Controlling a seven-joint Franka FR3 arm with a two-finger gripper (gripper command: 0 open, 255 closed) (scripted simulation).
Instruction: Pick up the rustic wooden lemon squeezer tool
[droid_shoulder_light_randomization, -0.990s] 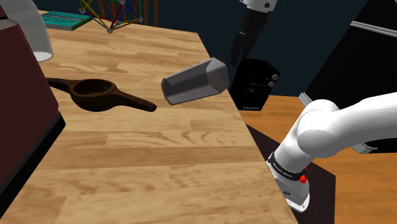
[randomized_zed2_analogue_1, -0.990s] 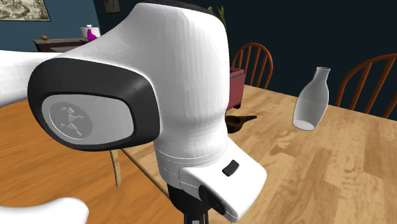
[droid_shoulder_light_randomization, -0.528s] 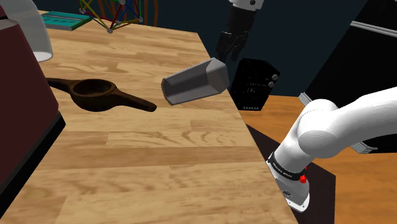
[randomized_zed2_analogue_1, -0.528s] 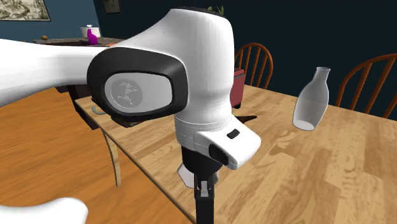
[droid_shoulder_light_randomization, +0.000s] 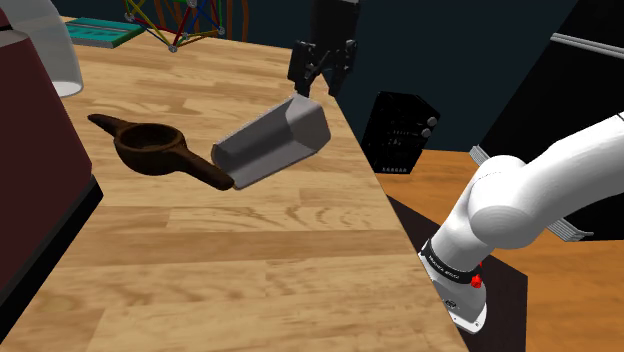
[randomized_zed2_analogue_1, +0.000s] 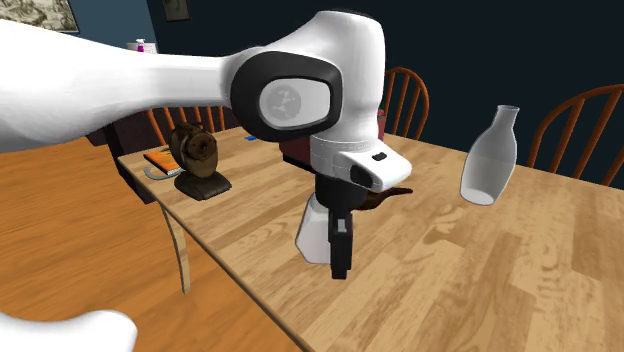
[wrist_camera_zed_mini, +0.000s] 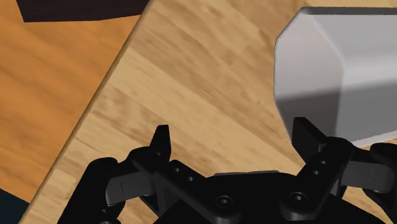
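Shoulder view: I log the gripper (droid_shoulder_light_randomization: 320, 78), fingers apart, poised just over the raised end of a grey block (droid_shoulder_light_randomization: 270, 145) on the wooden table (droid_shoulder_light_randomization: 250, 260). The dark brown lemon squeezer (droid_shoulder_light_randomization: 150, 148) lies flat toward this view's left, its handle end meeting the block's lower corner.

Second exterior view: gripper (randomized_zed2_analogue_1: 340, 268) points down beside the block (randomized_zed2_analogue_1: 312, 228); squeezer (randomized_zed2_analogue_1: 385, 198) peeks out behind the arm; a pale bottle (randomized_zed2_analogue_1: 490, 160) stands upright, well apart.

Wrist view: fingers spread over bare table; block (wrist_camera_zed_mini: 337, 70) against one finger, contact unclear.
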